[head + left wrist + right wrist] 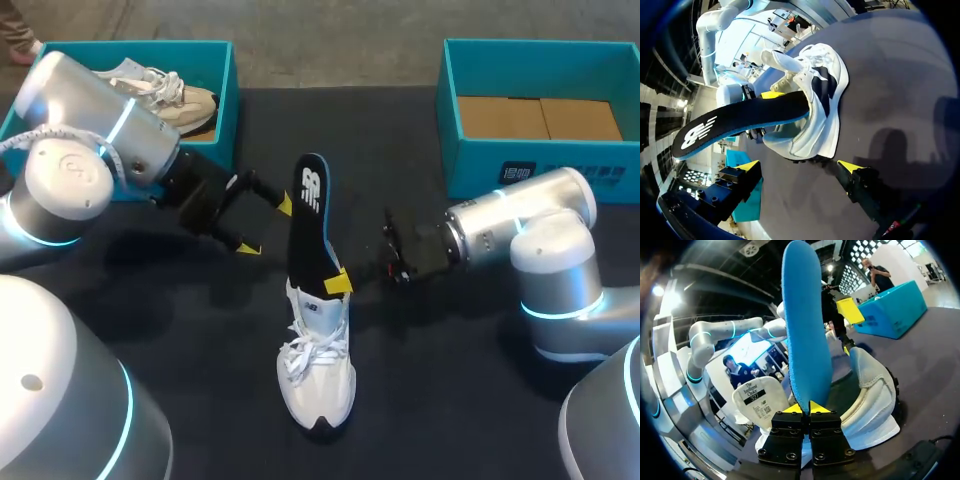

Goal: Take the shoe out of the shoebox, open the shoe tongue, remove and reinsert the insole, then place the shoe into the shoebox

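Black table [450,390], insole [310,225] in right claw [340,283]

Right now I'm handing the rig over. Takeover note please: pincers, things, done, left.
Left pincer: open, empty, beside the insole.
Right pincer: shut on the insole, which stands upright with its lower end in the shoe.
Shoe: on the table, out of both boxes. Left box holds a second shoe; right box holds only cardboard.
Done: shoe out, tongue looks pulled open.
Left: the insole is partly out, and I cannot tell whether it is going out or in. Seat it, then box the shoe.
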Motion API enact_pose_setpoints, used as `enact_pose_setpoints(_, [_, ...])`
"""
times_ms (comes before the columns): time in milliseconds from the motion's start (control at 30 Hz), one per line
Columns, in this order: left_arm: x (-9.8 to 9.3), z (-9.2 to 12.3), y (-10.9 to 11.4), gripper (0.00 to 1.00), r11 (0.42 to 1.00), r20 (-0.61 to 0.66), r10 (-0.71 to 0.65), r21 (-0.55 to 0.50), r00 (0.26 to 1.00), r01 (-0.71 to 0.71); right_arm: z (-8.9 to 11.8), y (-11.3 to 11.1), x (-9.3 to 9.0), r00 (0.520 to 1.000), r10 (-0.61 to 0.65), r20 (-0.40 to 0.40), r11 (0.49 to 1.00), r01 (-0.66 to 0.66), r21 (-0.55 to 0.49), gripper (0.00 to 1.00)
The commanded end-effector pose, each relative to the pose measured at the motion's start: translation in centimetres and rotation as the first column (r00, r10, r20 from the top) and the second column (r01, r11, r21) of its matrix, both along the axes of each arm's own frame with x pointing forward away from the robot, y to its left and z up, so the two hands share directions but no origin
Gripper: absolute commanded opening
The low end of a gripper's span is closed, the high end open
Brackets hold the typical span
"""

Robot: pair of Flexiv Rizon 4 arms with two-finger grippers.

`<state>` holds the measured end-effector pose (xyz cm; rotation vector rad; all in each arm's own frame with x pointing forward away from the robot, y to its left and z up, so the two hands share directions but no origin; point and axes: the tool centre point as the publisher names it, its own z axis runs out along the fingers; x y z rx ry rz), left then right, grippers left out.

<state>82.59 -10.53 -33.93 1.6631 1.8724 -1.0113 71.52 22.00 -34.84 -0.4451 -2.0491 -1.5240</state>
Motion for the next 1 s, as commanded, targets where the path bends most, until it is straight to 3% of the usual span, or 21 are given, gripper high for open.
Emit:
enact_pose_setpoints(33, [0.0, 0.0, -0.1, 1.00, 1.000, 0.002, 0.000, 0.004, 1.000, 0.000, -0.8, 0.8, 0.6, 0.999, 0.025, -0.026, 0.999, -0.026, -0.030, 0.00])
enact_pose_setpoints(267, [0.0, 0.0, -0.1, 1.00, 1.000, 0.002, 0.000, 0.004, 1.000, 0.000, -1.4, 0.9, 0.4, 0.999, 0.023, -0.043, 0.999, -0.024, -0.027, 0.00])
enact_pose_setpoints(700, [0.0, 0.0, -0.1, 1.00, 1.000, 0.002, 0.000, 0.004, 1.000, 0.000, -0.5, 0.6, 0.5, 1.000, -0.016, -0.024, 1.000, 0.015, -0.025, 0.00])
enact_pose_setpoints(767, [0.0, 0.0, -0.1, 1.00, 1.000, 0.002, 0.000, 0.004, 1.000, 0.000, -0.4, 0.5, 0.6, 0.999, -0.024, -0.022, 0.999, 0.024, -0.023, 0.08])
enact_pose_setpoints(867, [0.0, 0.0, -0.1, 1.00, 1.000, 0.002, 0.000, 0.004, 1.000, 0.000, -0.3, 0.5, 0.7, 0.999, -0.035, -0.020, 0.999, 0.035, -0.022, 0.31])
enact_pose_setpoints(1000, [0.0, 0.0, -0.1, 1.00, 1.000, 0.002, 0.000, 0.004, 1.000, 0.000, 0.0, 0.5, 1.0, 0.999, -0.043, -0.013, 0.999, 0.042, -0.022, 0.31])
